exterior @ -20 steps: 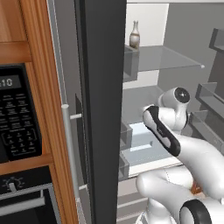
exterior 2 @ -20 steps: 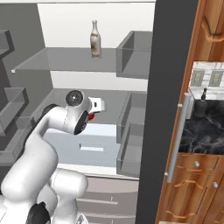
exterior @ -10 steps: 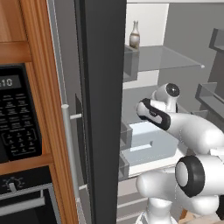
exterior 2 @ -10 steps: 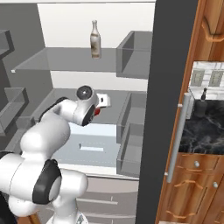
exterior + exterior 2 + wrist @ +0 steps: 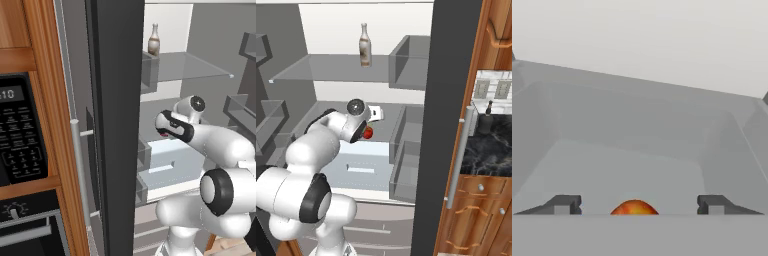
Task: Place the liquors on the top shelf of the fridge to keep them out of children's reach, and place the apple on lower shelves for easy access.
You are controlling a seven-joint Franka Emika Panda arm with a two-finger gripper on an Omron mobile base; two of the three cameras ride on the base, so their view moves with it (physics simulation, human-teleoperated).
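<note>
Swinging further into the fridge [image 5: 426, 150], my arm now has its hand over a lower shelf [image 5: 388, 131], under the top shelf [image 5: 321, 70] where the pale bottle [image 5: 364, 45] stands. Left to right in the hand view: one fingertip, the apple [image 5: 634, 207], the other fingertip. My gripper [image 5: 634, 204] stands wide open, gripping nothing, so the apple looks delivered; I see no dark bottle.

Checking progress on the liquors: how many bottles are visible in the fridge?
1: a pale bottle stands upright on the top shelf, near its back. A second could be hidden behind the arm or door.
</note>
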